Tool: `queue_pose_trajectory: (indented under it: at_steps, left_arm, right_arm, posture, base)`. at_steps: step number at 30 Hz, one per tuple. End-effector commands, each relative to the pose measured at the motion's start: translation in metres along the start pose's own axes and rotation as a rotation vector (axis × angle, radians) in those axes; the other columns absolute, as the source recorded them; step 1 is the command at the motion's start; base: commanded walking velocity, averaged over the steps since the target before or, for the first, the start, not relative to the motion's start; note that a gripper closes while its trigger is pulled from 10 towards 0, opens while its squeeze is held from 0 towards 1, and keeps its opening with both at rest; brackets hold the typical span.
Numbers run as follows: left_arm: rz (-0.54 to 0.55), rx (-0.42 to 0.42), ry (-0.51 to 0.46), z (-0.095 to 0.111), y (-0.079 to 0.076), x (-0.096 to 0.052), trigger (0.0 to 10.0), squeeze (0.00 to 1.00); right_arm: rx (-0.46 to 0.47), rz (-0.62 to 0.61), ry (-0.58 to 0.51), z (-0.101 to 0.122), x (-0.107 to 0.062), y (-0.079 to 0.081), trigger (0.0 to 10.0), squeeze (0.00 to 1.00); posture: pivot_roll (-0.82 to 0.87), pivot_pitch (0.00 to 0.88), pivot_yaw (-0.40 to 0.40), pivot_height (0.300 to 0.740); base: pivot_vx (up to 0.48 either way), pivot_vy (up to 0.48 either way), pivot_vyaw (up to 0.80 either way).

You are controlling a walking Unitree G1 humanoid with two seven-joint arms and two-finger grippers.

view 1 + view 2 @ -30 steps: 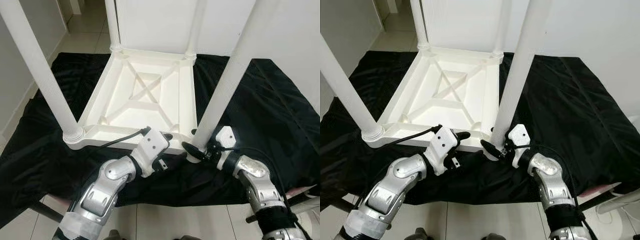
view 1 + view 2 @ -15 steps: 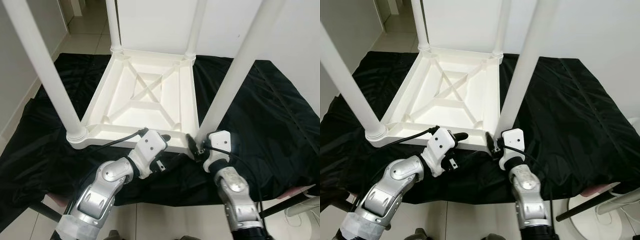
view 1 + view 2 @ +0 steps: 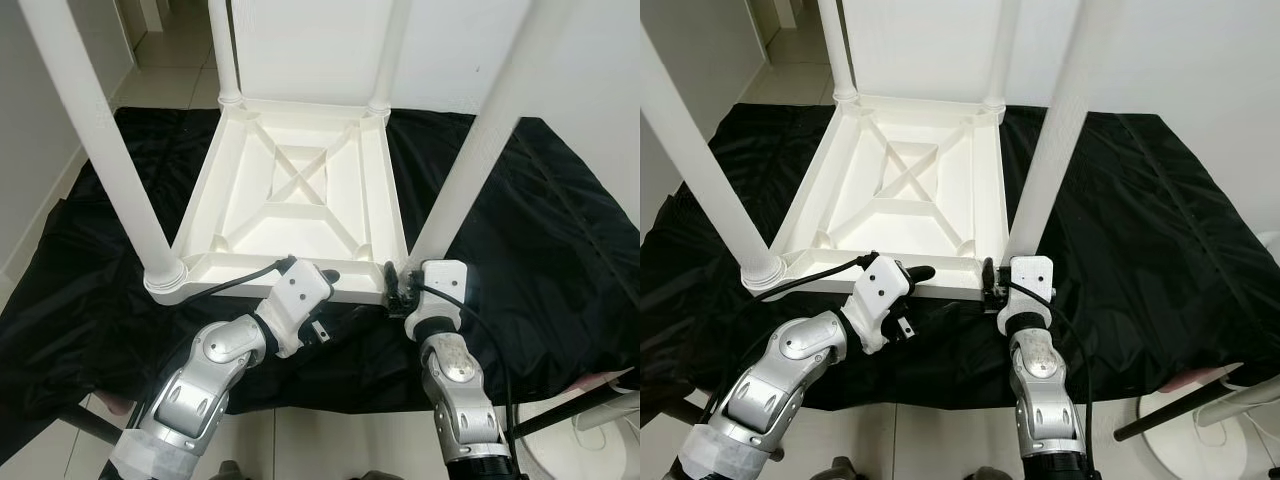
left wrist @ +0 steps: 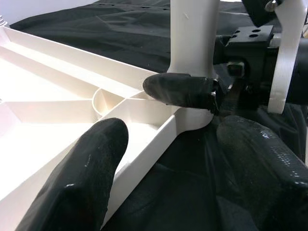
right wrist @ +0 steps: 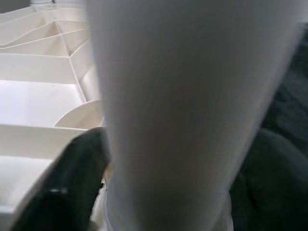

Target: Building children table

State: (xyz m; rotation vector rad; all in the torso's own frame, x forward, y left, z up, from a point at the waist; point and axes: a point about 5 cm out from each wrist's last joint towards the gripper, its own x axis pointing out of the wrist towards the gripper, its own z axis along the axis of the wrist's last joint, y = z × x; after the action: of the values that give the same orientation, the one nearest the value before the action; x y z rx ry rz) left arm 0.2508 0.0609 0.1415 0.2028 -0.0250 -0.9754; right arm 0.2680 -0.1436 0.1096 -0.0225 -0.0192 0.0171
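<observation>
White tabletop (image 3: 300, 190) lies inverted on black cloth (image 3: 540, 230) for leg fitting: right gripper (image 3: 400, 290) clamps near-right leg (image 3: 470, 170) at its socket, left gripper (image 3: 325, 285), fingers spread, straddles the rim.

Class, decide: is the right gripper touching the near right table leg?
Touching. In the left wrist view, one finger of the right gripper presses against the leg just above its base.

The upturned table (image 3: 300, 195) lies on a cloth (image 3: 540, 250) spread over a work table, legs up, with the left gripper (image 3: 325, 290) and right gripper (image 3: 398, 288) at its near edge, the right gripper around the near right leg (image 3: 470, 165).
</observation>
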Motion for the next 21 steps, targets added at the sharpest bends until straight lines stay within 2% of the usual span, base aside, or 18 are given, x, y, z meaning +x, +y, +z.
queue_pose_trajectory:
  at_steps: [1, 3, 4, 7, 8, 9, 13, 16, 18, 19, 21]
  left_arm:
    - [0.001, 0.005, -0.008, 0.003, 0.0, 0.001, 10.0, 0.0]
    - [0.005, 0.006, -0.01, 0.004, 0.001, 0.001, 10.0, 0.0]
    - [0.005, 0.006, -0.01, 0.004, 0.001, 0.001, 10.0, 0.0]
    - [0.01, 0.007, -0.011, 0.004, 0.002, 0.001, 10.0, 0.0]
    - [0.012, 0.008, -0.01, 0.004, 0.002, 0.0, 10.0, 0.0]
    - [0.013, 0.009, -0.01, 0.004, 0.003, 0.0, 10.0, 0.0]
    - [0.014, 0.01, -0.009, 0.004, 0.004, 0.0, 10.0, 0.0]
    - [0.012, 0.011, -0.01, 0.004, 0.005, 0.001, 10.0, 0.0]
    - [0.012, 0.012, -0.011, 0.004, 0.005, 0.001, 10.0, 0.0]
    - [0.011, 0.013, -0.012, 0.004, 0.005, 0.002, 10.0, 0.0]
    - [0.006, 0.016, -0.016, 0.005, 0.006, 0.004, 10.0, 0.0]
  right_arm:
    - [0.012, 0.006, -0.001, 0.001, -0.001, -0.001, 10.0, 1.0]
    - [0.012, 0.152, -0.067, 0.01, -0.004, -0.005, 10.0, 1.0]
    - [0.012, 0.152, -0.067, 0.01, -0.004, -0.005, 10.0, 1.0]
    - [0.002, 0.332, -0.086, 0.014, -0.011, -0.016, 10.0, 1.0]
    - [-0.002, 0.377, -0.078, 0.013, -0.013, -0.02, 10.0, 0.82]
    - [-0.014, 0.433, -0.067, 0.012, -0.014, -0.026, 10.0, 0.0]
    - [-0.04, 0.526, -0.031, 0.009, -0.015, -0.036, 10.0, 0.0]
    - [-0.098, 0.625, 0.022, 0.005, -0.007, -0.05, 10.0, 0.0]
    - [-0.106, 0.637, 0.028, 0.005, -0.006, -0.051, 10.0, 0.0]
    - [-0.127, 0.68, 0.035, 0.004, -0.003, -0.052, 10.0, 0.0]
    - [-0.153, 0.74, 0.041, 0.006, 0.008, -0.052, 10.0, 0.0]
  posture:
    - [-0.03, 0.0, 0.012, 0.74]
    - [-0.03, 0.0, 0.006, 0.74]
    - [-0.03, 0.0, 0.006, 0.74]
    - [-0.03, 0.0, 0.007, 0.74]
    - [-0.03, 0.0, 0.007, 0.74]
    - [-0.03, 0.0, 0.006, 0.74]
    - [-0.03, 0.0, 0.007, 0.74]
    - [-0.03, 0.0, 0.01, 0.74]
    - [-0.03, 0.0, 0.01, 0.74]
    - [-0.04, 0.0, 0.016, 0.74]
    - [-0.04, 0.0, 0.017, 0.74]
  base:
    - [0.0, 0.0, 0.0]
    - [0.0, 0.0, 0.0]
    - [0.0, 0.0, 0.0]
    - [0.0, 0.0, 0.0]
    - [0.0, 0.0, 0.0]
    - [0.0, 0.0, 0.0]
    - [0.0, 0.0, 0.0]
    - [0.0, 0.0, 0.0]
    - [0.0, 0.0, 0.0]
    - [0.0, 0.0, 0.0]
    - [0.0, 0.0, 0.0]
